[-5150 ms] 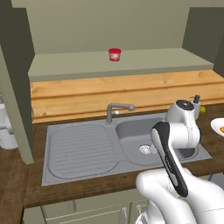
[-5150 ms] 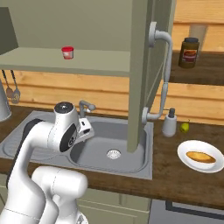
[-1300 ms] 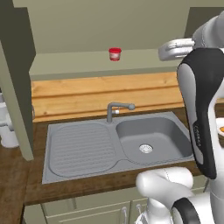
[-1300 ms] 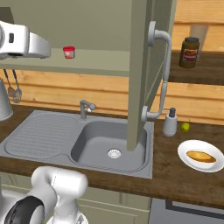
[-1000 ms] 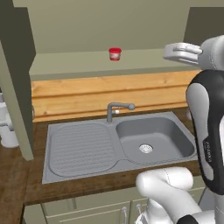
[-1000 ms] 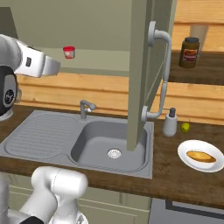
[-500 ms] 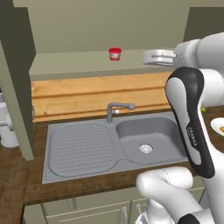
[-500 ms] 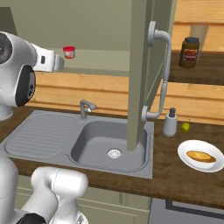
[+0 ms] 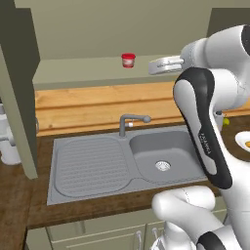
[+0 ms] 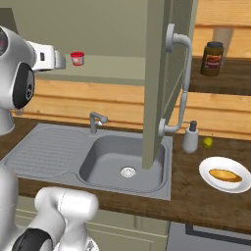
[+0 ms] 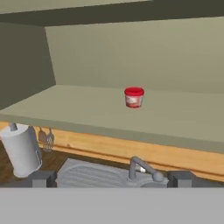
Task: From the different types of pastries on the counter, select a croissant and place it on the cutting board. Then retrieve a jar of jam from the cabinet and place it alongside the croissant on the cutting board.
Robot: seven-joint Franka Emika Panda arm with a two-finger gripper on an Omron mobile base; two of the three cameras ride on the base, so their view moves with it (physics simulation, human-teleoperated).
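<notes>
My pincer (image 11: 111, 178) is raised to the level of the open olive-green cabinet shelf (image 11: 87, 109) and points into it, its fingers spread wide and holding nothing. The small red-lidded jam jar (image 11: 134, 97) stands upright on that shelf, ahead of the pincer and slightly to its right, well apart. To do this step well, I judge the pincer should advance level, centre on the jar and close around its body below the lid without tipping it.

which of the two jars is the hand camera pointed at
The small red-lidded jar standing on the open cabinet shelf, straight ahead of the tool. The other, a dark brown jar, stands on a wooden shelf beyond the cabinet door.
</notes>
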